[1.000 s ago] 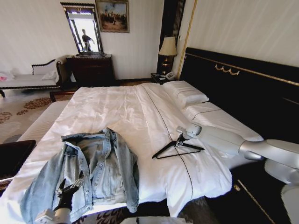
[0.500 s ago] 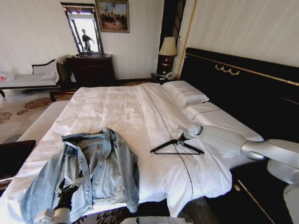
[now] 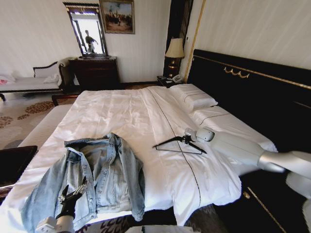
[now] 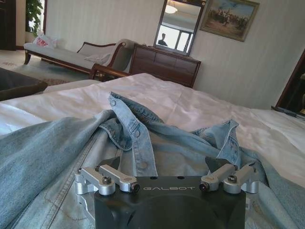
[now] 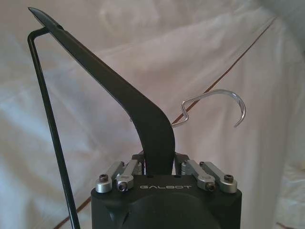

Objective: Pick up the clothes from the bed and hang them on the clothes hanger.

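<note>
Two tools marked GALBOT, right tool [image 5: 159,164] gripping hanger [image 5: 143,114]

The clothes [image 3: 95,177] lie on the bed [image 3: 121,111] at its near left corner. The left tool [image 3: 73,194] sits over them at the bed's near edge. The clothes hanger [image 3: 177,144] is well apart to the right, toward the bed's right edge, over the seam line [image 3: 163,116], in the right tool [image 3: 187,139]. Pillows [image 3: 194,99] lie at the far right corner against the headboard [image 3: 252,92].
</note>
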